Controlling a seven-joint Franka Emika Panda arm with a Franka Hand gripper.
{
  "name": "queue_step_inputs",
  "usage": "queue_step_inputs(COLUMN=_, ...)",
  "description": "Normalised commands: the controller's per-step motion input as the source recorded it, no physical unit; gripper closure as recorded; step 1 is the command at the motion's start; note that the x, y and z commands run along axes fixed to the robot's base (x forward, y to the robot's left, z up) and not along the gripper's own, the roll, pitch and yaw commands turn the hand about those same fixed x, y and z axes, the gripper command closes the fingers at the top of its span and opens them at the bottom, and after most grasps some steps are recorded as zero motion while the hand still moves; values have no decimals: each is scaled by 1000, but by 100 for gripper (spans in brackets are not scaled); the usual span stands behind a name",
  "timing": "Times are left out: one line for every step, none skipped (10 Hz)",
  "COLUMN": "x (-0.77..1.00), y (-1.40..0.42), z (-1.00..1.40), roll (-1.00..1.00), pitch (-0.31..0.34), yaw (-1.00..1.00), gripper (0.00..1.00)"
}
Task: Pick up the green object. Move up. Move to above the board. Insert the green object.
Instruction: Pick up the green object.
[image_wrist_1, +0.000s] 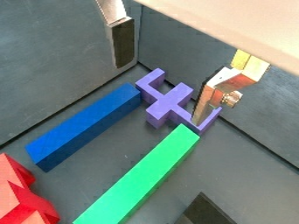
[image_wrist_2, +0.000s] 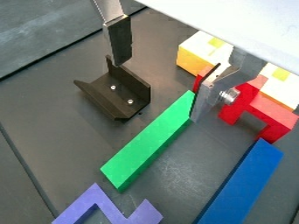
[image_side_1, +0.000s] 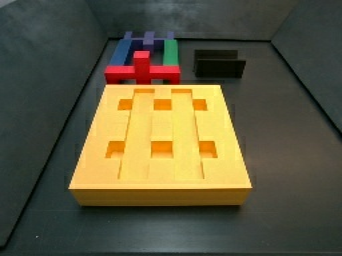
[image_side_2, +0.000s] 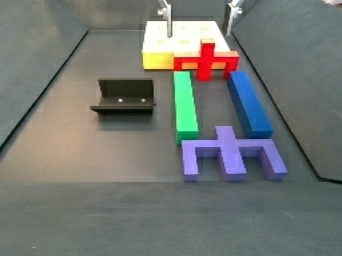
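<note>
The green object (image_side_2: 186, 100) is a long green bar lying flat on the floor between the fixture (image_side_2: 123, 97) and a blue bar (image_side_2: 247, 100). One end points at the board (image_side_2: 167, 45). It also shows in both wrist views (image_wrist_1: 146, 179) (image_wrist_2: 152, 140) and in a side view (image_side_1: 171, 48). The board (image_side_1: 160, 188) is a large yellow-orange slab with square holes. My gripper (image_side_2: 201, 10) is open and empty, high above the bar's board end. In the second wrist view the gripper (image_wrist_1: 163, 87) (image_wrist_2: 162, 87) straddles that end with the fingers wide apart.
A red cross-shaped block (image_side_2: 207, 62) lies against the board's edge, touching the green bar's end. A purple forked piece (image_side_2: 231, 155) lies at the bars' other end. The dark fixture (image_wrist_2: 114, 92) stands beside the green bar. Grey walls enclose the floor.
</note>
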Motion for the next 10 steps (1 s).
queue_step_inputs(x=0, y=0, z=0, roll=0, pitch=-16, yaw=0, gripper=0)
queue_step_inputs(x=0, y=0, z=-20, roll=0, pitch=0, yaw=0, gripper=0)
queue_step_inputs(x=0, y=-46, z=0, roll=0, pitch=0, yaw=0, gripper=0)
queue_step_inputs(x=0, y=-17, z=-6, roll=-19, pitch=0, yaw=0, gripper=0)
queue_step_inputs(x=0, y=-151, z=-211, roll=-111, pitch=-104, yaw=0, gripper=0)
queue_step_inputs(x=209, y=-109, z=-620, roll=-230, pitch=-139, yaw=0, gripper=0)
queue_step_inputs(x=589, y=-171, z=-857, roll=-123, pitch=-26, yaw=-66, gripper=0)
queue_step_inputs(x=471, y=-129, z=-974, roll=-71, pitch=-27, yaw=-23, gripper=0)
queue_step_inputs(x=254, y=-74, z=-1000, roll=-41, pitch=-59, yaw=0, gripper=0)
queue_step_inputs(x=237, y=-89, z=-1000, roll=-40, pitch=-64, yaw=0, gripper=0)
